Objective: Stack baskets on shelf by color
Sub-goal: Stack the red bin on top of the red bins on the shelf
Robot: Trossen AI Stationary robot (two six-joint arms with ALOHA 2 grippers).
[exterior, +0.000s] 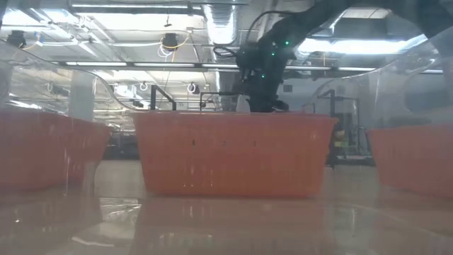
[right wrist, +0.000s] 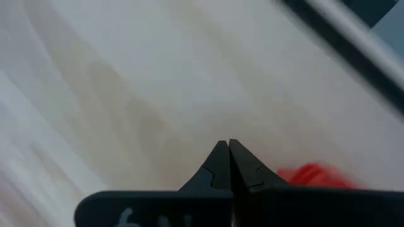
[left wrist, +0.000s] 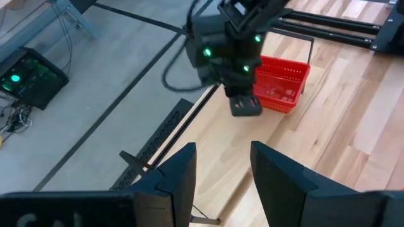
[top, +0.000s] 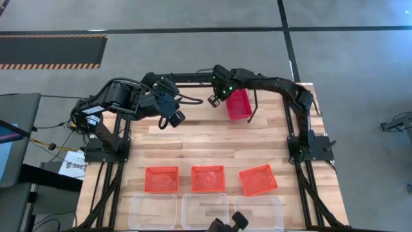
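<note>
A red basket [top: 239, 105] stands on its base near the table's far edge, beside the shelf's thin black wire frame [left wrist: 303, 40]. Whether it is one basket or a stack, I cannot tell. Three orange baskets [top: 208, 178] sit in a row nearer the front, and three clear ones [top: 205, 210] line the near edge. My right gripper [top: 214, 100] is shut and empty, just left of the red basket [left wrist: 278, 82]; it also shows in the left wrist view [left wrist: 245, 108]. My left gripper [top: 175, 120] hovers open and empty over bare wood, left of the right gripper.
Black tube frames [top: 193, 84] run along the table's far edge and down both sides. Bare wood [top: 212, 145] lies between the far edge and the orange row. In the low view an orange basket [exterior: 233, 152] fills the foreground, with the right arm [exterior: 262, 71] behind it.
</note>
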